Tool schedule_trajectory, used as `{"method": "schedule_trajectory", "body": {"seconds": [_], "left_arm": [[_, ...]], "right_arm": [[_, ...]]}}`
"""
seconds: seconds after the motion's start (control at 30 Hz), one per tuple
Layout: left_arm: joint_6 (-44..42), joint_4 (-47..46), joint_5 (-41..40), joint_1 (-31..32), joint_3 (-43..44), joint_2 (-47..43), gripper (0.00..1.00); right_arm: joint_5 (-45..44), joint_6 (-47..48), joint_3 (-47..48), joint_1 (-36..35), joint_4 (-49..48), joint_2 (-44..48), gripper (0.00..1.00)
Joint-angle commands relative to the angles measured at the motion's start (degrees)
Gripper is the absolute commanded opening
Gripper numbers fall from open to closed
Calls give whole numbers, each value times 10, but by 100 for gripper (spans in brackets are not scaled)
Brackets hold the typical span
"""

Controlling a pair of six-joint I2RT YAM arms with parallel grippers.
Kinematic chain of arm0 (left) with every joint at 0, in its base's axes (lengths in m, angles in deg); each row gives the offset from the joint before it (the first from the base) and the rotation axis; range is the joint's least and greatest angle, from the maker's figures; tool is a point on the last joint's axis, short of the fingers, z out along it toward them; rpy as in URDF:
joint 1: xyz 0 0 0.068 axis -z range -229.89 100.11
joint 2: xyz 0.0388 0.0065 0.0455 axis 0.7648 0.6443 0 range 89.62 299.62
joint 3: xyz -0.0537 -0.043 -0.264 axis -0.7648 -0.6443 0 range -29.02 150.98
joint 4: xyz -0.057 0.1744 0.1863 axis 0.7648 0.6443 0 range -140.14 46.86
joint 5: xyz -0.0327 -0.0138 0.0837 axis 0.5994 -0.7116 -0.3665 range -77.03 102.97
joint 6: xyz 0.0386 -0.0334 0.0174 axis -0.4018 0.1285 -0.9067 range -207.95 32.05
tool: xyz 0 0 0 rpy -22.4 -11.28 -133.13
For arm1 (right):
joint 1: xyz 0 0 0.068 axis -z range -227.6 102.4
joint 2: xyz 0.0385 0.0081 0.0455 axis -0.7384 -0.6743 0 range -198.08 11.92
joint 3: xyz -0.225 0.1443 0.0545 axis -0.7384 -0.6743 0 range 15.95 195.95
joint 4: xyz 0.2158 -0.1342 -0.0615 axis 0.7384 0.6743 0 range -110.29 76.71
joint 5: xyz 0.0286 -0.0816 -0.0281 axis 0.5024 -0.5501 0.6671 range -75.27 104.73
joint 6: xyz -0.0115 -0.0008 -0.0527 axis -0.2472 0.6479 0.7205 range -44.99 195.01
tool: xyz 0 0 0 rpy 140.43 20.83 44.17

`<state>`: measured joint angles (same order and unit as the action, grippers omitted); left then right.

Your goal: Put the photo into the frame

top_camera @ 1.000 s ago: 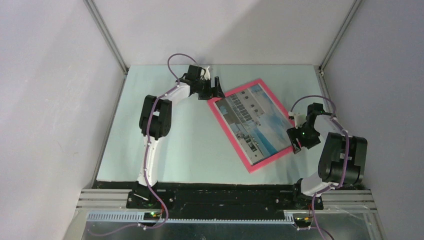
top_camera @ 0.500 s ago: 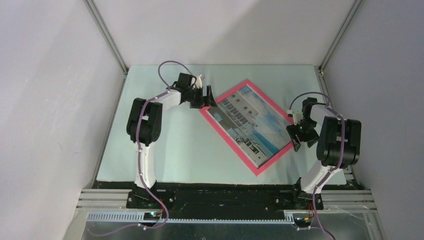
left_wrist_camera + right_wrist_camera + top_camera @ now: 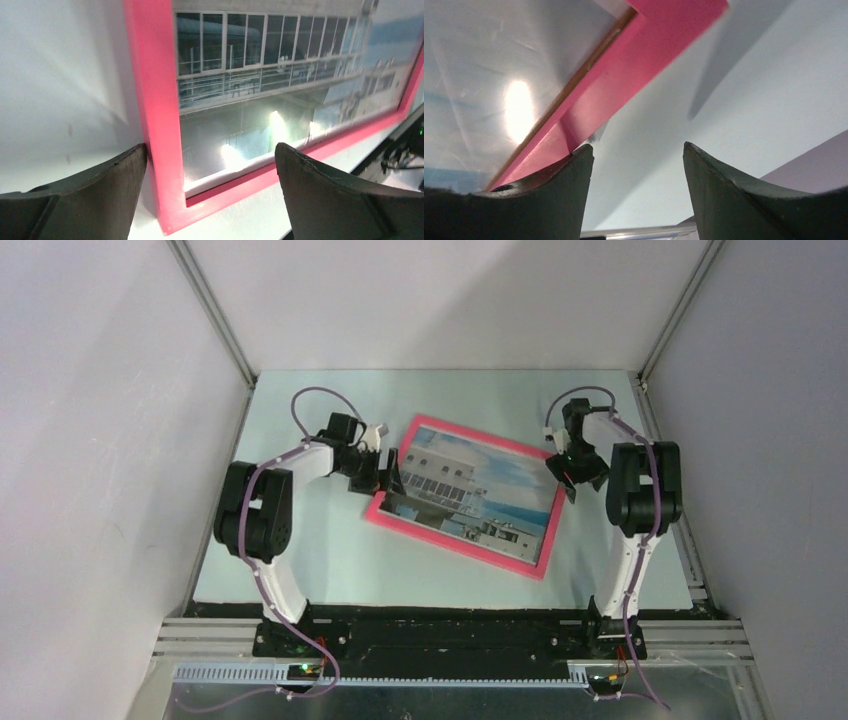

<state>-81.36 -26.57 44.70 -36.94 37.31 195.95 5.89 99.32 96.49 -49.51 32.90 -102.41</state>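
left arm [image 3: 268,502]: jaws spread wide | right arm [image 3: 641,483]: jaws parted

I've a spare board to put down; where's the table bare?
Bare table: the near strip between frame and its front edge, and the far strip between frame and back wall. Crowded: frame corners at the left end effector and right end effector.
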Motion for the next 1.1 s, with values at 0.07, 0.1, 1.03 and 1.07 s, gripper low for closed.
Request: {"method": "schedule_trajectory", "body": {"seconds": [0.07,0.1,1.03,1.07], "left_arm": [[-53,124,91,6,-56,-33,100],[-59,129,92,-2,-57,-39,100],[-35,146,9,-61,132,62,100],[-32,146,10,-61,139,73,100]], "right_arm": [[76,-70,166,-59,-72,-105,72],[76,-71,198,-67,-67,-113,72],[154,-97,237,-63,-81,-131,74],[157,-101,229,-61,-80,-129,74]]}}
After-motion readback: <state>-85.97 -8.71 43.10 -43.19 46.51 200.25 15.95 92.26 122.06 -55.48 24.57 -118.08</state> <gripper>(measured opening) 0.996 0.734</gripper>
